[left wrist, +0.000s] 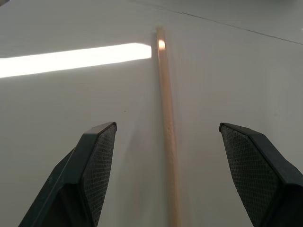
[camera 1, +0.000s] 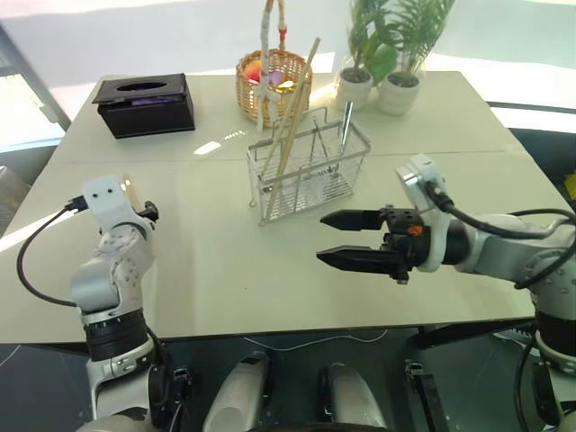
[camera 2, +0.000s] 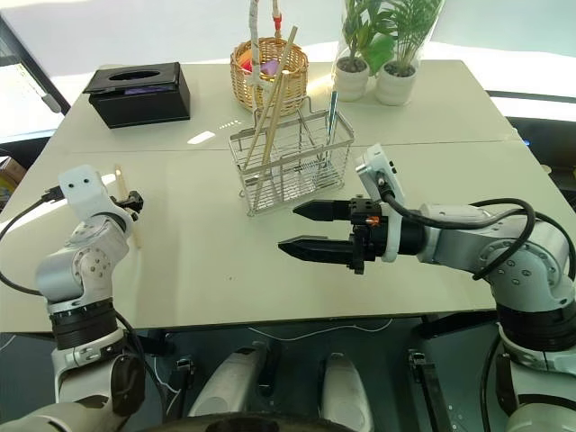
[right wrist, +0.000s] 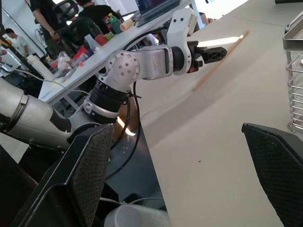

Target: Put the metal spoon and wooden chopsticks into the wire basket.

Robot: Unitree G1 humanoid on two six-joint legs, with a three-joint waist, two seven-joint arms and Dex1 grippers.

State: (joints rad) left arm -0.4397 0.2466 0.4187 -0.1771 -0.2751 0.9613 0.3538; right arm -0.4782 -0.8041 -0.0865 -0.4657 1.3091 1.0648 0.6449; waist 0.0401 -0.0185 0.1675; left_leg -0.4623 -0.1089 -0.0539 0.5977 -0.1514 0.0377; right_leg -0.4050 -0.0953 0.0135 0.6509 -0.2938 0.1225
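- The left gripper (left wrist: 165, 156) is held low over the table (camera 1: 207, 270) with its 2 fingers (left wrist: 94, 161) spread wide and nothing gripped.
- 1 chopstick (left wrist: 166, 132) is seen lying flat on the table, running lengthwise through the gap between those fingers, untouched by either.
- The right gripper (camera 1: 346, 238) is held level above the table, pointed toward the left arm, its 2 fingers parted and empty.
- The basket (camera 1: 310, 175) is set just beyond the right gripper's tips, apart from them.
- 2 chopsticks (camera 1: 292, 135) are seen leaning in the basket's end nearer the left gripper.
- The spoon (camera 1: 346, 121) is stood in the basket's other end.
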